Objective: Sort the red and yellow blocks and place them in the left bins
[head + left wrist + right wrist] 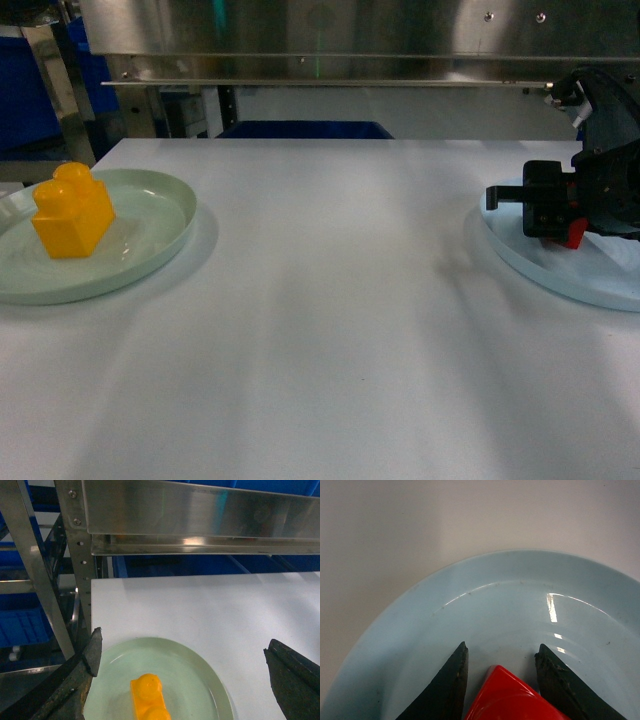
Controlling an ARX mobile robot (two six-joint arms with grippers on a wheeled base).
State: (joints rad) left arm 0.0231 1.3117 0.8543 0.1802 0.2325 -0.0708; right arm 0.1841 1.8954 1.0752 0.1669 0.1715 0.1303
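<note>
Pinching the red block [512, 695], right pincer [502, 667]; left pincer [185, 670] spread; no writing legible.

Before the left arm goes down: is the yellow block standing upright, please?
Upright: the yellow block sits flat on the green plate, studs up.

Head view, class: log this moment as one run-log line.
right hand: around red block over pale blue plate | left hand: open above yellow block | green plate
</note>
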